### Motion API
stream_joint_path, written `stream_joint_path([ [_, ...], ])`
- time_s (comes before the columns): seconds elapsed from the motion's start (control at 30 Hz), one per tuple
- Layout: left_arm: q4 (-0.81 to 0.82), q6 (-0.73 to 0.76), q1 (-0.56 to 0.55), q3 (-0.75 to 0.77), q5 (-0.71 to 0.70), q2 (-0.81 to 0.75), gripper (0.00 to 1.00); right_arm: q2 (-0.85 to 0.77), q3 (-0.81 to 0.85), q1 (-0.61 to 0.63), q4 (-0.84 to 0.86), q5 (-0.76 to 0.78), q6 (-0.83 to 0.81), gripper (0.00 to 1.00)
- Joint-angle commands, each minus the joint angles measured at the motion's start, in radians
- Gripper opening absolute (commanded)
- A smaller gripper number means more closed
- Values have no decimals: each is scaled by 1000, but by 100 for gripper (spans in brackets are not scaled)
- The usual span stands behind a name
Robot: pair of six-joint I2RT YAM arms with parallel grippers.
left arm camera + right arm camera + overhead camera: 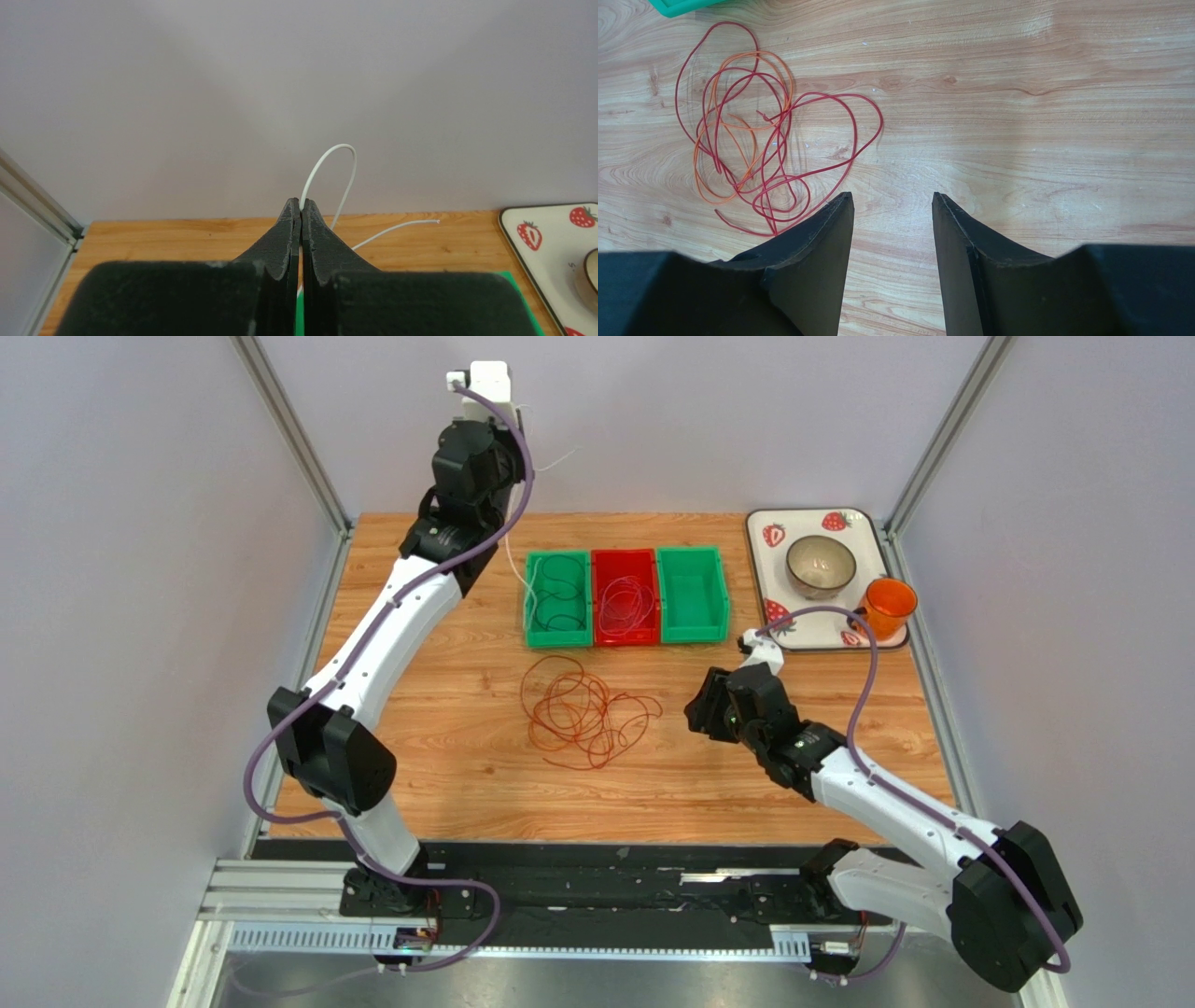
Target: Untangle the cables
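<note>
Light wooden table (pixel 463 784) in view, both arms out over it. The left gripper (pixel 301 204) is lifted high toward the back wall, jaws pressed together on a thin white cable (pixel 344 150) that arcs up from the tips and trails down into the left green bin. The right gripper (pixel 892 199) hangs low over bare wood, fingers half open, nothing between them. At the back right is a strawberry-print tray (pixel 769 532). A row of three small bins sits mid-table: left green bin (pixel 532 602) with a dark cable (pixel 564 585) coiled inside, red bin (pixel 626 556), right green bin (pixel 693 595). A loose tangle of red and orange cables (pixel 752 133) lies just left of the right gripper, in front of the bins.
</note>
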Motion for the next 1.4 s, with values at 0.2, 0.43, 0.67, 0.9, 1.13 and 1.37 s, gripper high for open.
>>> stream_joint_path([
  [0.2,100,-102,27,27,103,28,0,-21,-12,-6,50,2,-5,49],
  [0.43,51,-88,31,159,77,116,0,-23,-14,-6,52,2,-5,49],
  [0.67,68,-79,36,84,29,146,0,-25,-15,-8,52,0,-3,49],
  [0.9,84,-79,37,-34,-112,157,0,-28,-18,-9,53,-1,-3,49],
  [1.13,34,-76,40,-67,-169,173,0,-28,-18,-9,55,-1,-2,49],
  [1.37,15,-106,42,-159,-255,147,0,-28,-18,-9,56,-3,0,49],
])
